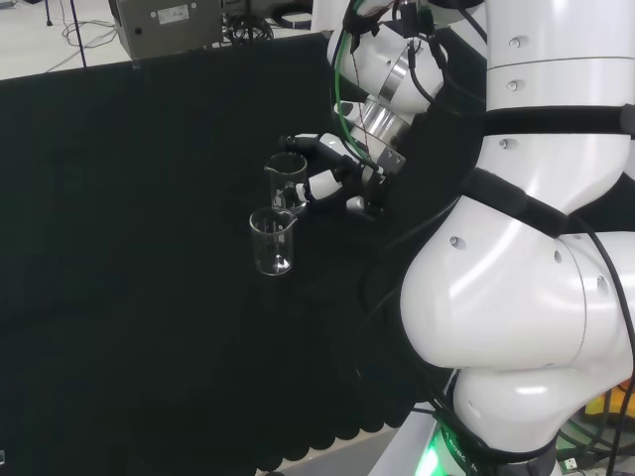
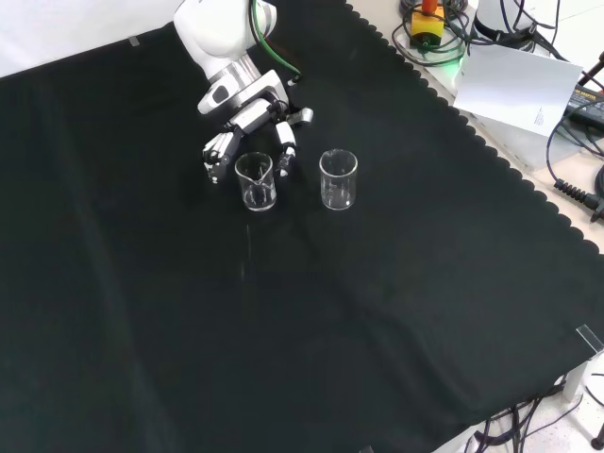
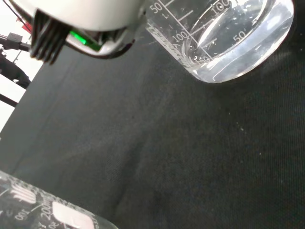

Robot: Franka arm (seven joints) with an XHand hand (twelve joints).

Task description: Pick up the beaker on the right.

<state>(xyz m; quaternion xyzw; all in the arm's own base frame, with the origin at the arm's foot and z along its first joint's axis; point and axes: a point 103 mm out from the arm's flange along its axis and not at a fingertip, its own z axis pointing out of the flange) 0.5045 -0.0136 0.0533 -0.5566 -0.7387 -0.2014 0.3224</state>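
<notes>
Two clear cylindrical beakers (image 2: 256, 181) (image 2: 339, 178) on black cloth (image 2: 311, 321).

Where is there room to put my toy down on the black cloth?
Front view: the cloth is bare below both beakers, down to its near edge, and along its left side. It is crowded at the top middle, where the hand reaches round the left beaker, with the right beaker just beside.

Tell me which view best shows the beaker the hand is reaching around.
The front view: the beaker stands whole, with the hand's fingers either side. The head view shows the beaker partly behind the other beaker. The wrist view shows its base, close up.
</notes>
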